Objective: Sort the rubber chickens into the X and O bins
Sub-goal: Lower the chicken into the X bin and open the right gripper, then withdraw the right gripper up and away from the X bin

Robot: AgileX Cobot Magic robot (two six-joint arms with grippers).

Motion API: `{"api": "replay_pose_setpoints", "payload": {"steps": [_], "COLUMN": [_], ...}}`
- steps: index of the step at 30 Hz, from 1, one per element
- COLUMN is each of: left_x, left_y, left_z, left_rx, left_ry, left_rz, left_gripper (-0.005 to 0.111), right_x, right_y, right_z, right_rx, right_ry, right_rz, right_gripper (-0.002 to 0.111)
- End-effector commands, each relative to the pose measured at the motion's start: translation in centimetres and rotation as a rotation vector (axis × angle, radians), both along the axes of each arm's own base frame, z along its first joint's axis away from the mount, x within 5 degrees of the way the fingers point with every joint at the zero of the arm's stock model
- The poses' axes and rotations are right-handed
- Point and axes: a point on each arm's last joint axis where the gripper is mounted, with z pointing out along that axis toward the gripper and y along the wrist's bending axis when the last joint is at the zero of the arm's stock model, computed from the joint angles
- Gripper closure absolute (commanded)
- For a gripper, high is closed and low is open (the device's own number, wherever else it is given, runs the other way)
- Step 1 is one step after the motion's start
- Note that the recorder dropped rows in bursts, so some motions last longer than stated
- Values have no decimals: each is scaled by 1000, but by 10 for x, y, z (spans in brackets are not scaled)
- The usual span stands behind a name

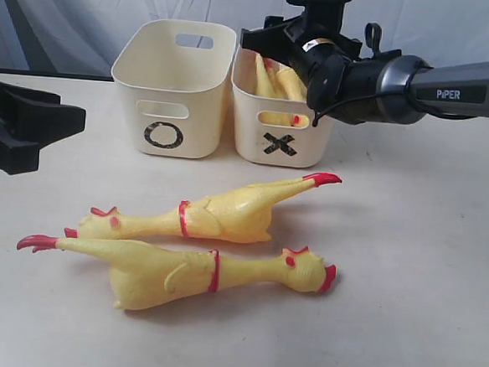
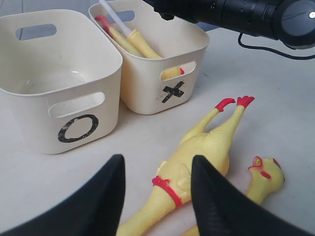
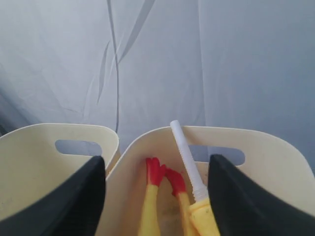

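Two yellow rubber chickens lie side by side on the table, one nearer the bins and one in front. A third chicken lies in the cream X bin, its red feet against the far wall. The O bin stands to its left and looks empty. My right gripper hangs over the X bin, open, its fingers wide of the chicken below. My left gripper waits at the left, open and empty, with the nearer chicken beyond its fingertips.
A white ribbed tube sticks up from the chicken in the X bin. The right arm reaches in from the right above the table. A pale cloth backdrop hangs behind the bins.
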Motion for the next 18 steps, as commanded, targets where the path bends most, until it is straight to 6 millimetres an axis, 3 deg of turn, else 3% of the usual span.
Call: {"api": "replay_pose_setpoints", "payload": {"steps": [1,11,14,17,18], "left_x": [0,0,0,0,0], "left_y": [0,0,0,0,0], "left_z": [-1,-1,-1,-1,-1], "left_rx": [-12,-12,-12,-12,-12], "left_ry": [9,9,9,9,9], "left_rz": [1,1,1,1,1], "left_gripper": [65,65,65,65,65], "right_x": [0,-11,-16,-22,-24], "right_y": [-1,-2,-4,-8,-10], "right_z": [6,44,57,69,71], "right_rx": [-6,-101,-142,-153,-139], "right_ry": [1,-27,-21,5,22], "right_rz": [10,72,89,96,89], "right_gripper": [50,54,74,106,108]}}
